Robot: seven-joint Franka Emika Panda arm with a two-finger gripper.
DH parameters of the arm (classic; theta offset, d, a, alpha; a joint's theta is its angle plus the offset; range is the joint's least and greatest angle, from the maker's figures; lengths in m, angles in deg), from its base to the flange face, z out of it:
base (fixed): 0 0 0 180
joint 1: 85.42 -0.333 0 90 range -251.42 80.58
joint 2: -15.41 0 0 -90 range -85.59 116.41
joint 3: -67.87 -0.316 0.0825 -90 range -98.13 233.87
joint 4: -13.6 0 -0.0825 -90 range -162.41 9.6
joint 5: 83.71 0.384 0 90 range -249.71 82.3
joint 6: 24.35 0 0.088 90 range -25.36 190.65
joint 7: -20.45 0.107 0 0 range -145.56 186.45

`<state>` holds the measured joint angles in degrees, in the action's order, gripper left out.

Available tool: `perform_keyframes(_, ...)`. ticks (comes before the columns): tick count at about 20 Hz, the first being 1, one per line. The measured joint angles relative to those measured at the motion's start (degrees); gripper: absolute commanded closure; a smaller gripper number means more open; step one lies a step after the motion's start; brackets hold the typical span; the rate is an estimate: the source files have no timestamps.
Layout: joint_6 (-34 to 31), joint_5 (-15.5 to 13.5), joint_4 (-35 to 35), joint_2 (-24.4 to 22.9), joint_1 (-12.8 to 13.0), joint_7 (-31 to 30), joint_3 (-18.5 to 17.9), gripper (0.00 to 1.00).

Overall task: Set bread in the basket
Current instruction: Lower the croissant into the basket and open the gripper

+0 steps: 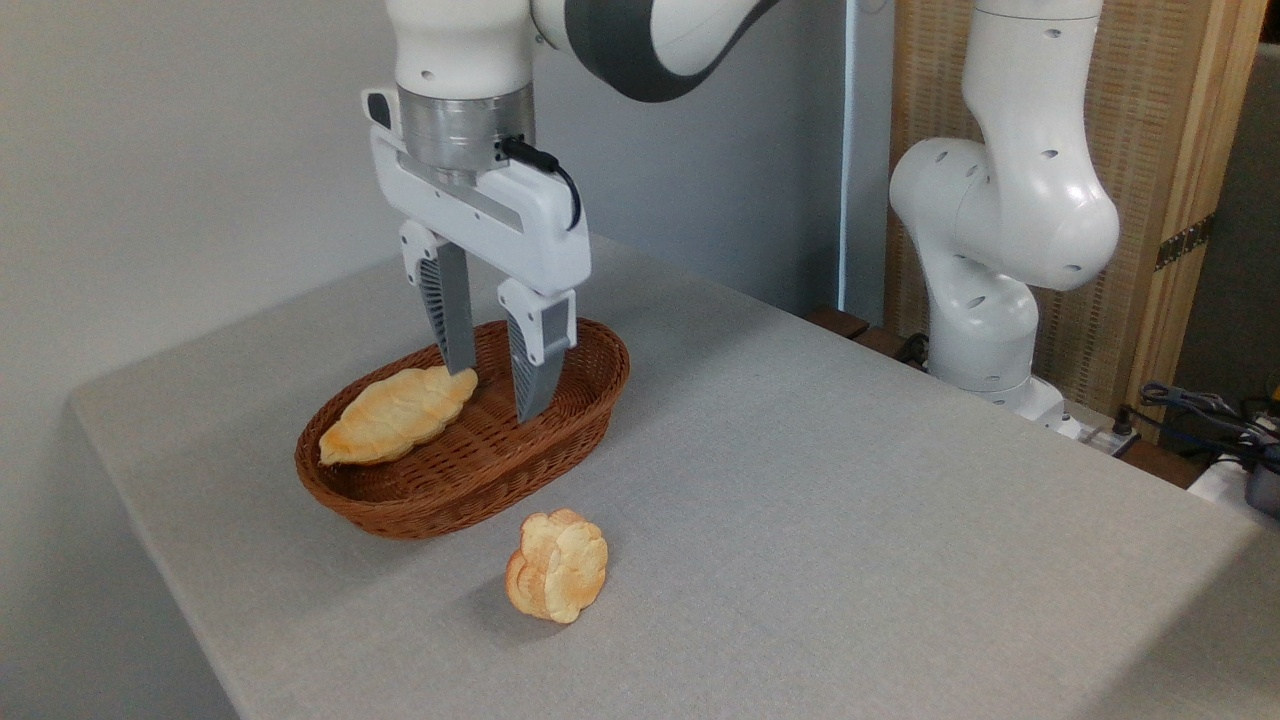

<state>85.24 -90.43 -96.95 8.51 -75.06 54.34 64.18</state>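
The gripper (498, 392) hung spread and empty over the basket (560, 425), where the bread (398, 415) lay. The loaf looked light, stiff, best pinched across its narrow middle.

A single fixed camera is looking down at an angle across the desk (800, 480) from beyond its near corner, standing fairly near. It is facing the far wall and the arm's base (985, 340) at the desk's right far edge, taking in most of the desktop.
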Motion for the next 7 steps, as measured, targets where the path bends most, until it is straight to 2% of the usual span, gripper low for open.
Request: perform_keyframes(7,-0.1,0.3,0.0,0.0,-0.8,10.2,-6.1,0.00)
